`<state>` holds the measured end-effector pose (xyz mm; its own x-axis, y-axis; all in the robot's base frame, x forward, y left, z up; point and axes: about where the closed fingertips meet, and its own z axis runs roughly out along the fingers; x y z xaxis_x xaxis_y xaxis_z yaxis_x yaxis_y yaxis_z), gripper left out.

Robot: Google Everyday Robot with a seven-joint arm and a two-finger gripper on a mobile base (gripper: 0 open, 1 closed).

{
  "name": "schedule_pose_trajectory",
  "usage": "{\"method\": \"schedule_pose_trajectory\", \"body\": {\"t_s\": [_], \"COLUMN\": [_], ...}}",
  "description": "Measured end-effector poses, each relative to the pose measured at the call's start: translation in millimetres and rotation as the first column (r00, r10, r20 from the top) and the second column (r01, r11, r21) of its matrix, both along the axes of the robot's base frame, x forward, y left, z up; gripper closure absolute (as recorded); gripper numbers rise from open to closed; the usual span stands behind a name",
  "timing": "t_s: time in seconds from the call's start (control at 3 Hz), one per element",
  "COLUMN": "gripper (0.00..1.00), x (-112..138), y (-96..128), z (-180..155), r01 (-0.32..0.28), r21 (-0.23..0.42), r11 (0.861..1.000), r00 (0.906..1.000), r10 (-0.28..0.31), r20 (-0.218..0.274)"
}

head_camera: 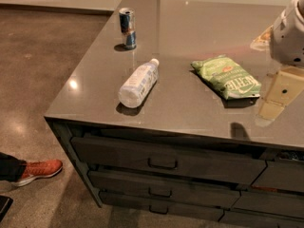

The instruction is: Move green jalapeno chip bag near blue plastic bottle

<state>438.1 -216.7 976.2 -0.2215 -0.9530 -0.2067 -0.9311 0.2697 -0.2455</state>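
The green jalapeno chip bag lies flat on the grey counter, right of centre. The blue plastic bottle lies on its side to the left of the bag, with its white cap pointing to the far side. A clear gap of counter separates them. My gripper hangs at the right edge of the view, just right of the bag and above the counter, under the white arm housing. It holds nothing that I can see.
A blue-and-silver can stands upright at the far left of the counter. My gripper's other finger is partly hidden behind the arm. Drawers run below the counter's front edge. A person's orange shoe is on the floor at left.
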Motion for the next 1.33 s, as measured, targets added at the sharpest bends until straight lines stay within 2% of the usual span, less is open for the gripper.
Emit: {"method": "schedule_pose_trajectory", "body": {"t_s": [0.33,1.0,1.33], "gripper": [0.0,0.0,0.0], "x": [0,39,70], "y": [0,0,-2], "z": [0,-8,-23], "r01": [0.0,0.07,0.136], "r21": [0.0,0.033,0.035], "r11": [1.0,0.997,0.99], "r00": [1.0,0.9976,0.9907], "r10": [0.0,-0.07,-0.136], "r20": [0.001,0.002,0.0]}}
